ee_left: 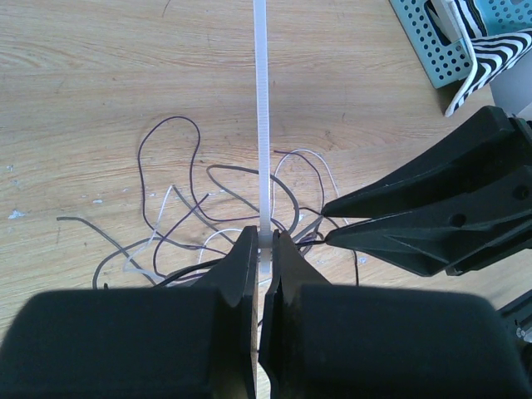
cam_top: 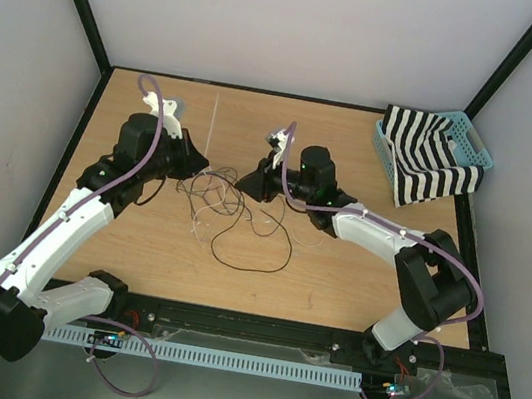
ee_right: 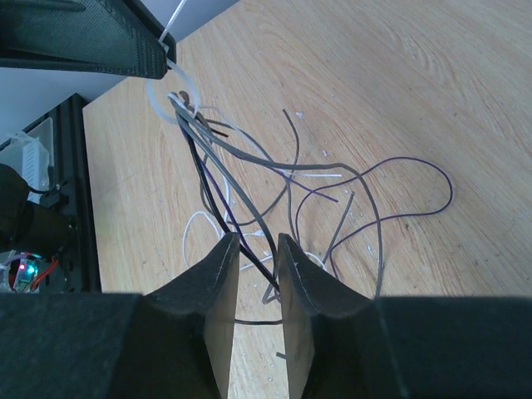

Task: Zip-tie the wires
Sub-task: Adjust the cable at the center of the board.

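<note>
The zip tie (ee_left: 263, 125) is a whitish strip running straight up from my left gripper (ee_left: 264, 237), which is shut on its lower end. In the right wrist view the zip tie forms a small pale loop (ee_right: 158, 102) around a gathered bunch of the wires (ee_right: 249, 166), just below the left gripper's dark finger (ee_right: 91, 37). The thin dark wires (cam_top: 241, 226) spread in loose loops on the wooden table. My right gripper (ee_right: 256, 241) hovers over them with its jaws apart and a few strands passing through the gap. In the top view the left gripper (cam_top: 196, 160) and right gripper (cam_top: 244, 184) face each other closely.
A teal basket (cam_top: 481, 151) holding a black-and-white striped cloth (cam_top: 423, 164) stands at the back right of the table (cam_top: 336, 271). White walls with black frame posts enclose the table. A few pale thin strands (ee_left: 154, 241) lie among the dark ones.
</note>
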`<act>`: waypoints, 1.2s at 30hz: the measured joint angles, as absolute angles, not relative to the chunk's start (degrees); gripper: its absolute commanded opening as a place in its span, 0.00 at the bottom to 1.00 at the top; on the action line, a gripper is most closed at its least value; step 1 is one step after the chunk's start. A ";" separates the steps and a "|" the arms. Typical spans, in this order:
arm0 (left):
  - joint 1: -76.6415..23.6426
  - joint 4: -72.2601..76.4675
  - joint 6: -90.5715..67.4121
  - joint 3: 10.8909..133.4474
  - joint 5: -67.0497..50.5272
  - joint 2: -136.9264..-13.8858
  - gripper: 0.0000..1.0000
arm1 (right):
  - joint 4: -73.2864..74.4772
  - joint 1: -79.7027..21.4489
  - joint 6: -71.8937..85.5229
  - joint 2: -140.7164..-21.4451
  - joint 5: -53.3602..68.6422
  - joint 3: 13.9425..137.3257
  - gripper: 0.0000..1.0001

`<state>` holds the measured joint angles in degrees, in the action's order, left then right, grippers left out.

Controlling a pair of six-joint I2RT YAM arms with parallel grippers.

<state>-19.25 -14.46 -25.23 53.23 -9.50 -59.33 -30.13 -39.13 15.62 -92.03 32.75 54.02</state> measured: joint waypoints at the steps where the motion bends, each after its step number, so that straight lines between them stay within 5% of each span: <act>1: -19.33 -14.46 -25.26 53.23 -9.50 -59.33 0.00 | -30.13 -39.13 15.59 -92.16 32.60 54.15 0.37; 29: -19.35 -14.46 -25.34 53.23 -9.50 -59.33 0.00 | -29.61 -39.24 12.88 -93.91 32.32 57.06 0.38; 36: -19.35 -14.44 -25.34 53.23 -9.47 -59.33 0.00 | -28.67 -39.70 12.80 -95.37 33.36 57.06 0.12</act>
<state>-19.35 -14.44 -25.34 53.23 -9.47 -59.33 -28.67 -39.70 12.80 -95.37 33.36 57.06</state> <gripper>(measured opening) 0.031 0.234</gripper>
